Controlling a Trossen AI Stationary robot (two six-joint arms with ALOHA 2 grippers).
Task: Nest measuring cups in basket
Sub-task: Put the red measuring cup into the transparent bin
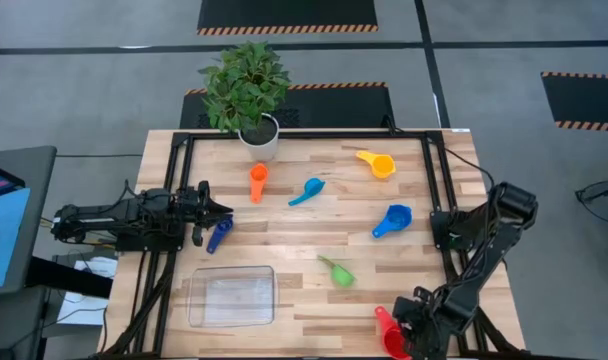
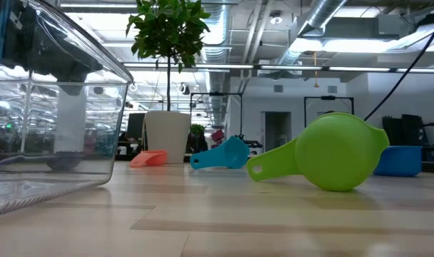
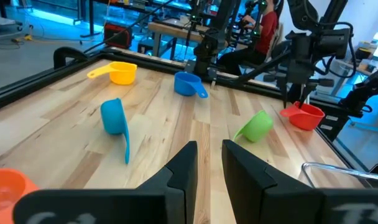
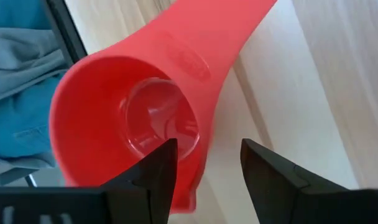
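None of the measuring cups sits in the basket [image 1: 231,297] yet, so the whole nesting job is left, I'd say. The right gripper [image 1: 409,330] hangs at the table's near right corner, fingers spread, with the red cup [image 4: 136,112] directly under them, its bowl beneath the fingertips and its handle running away beyond; nothing is pinched.

The green cup [image 1: 338,272] lies nearest that gripper, towards the basket. The blue cup [image 1: 393,220] and yellow cup [image 1: 377,163] lie farther up the table, and the light blue cup [image 1: 307,191] and orange cup [image 1: 258,182] farther left. The left gripper [image 1: 220,212] waits at the left edge, fingers nearly together and empty, the dark blue cup [image 1: 218,235] just beside it.

From above, the red cup is partly covered by the right arm. Only seven cups show.
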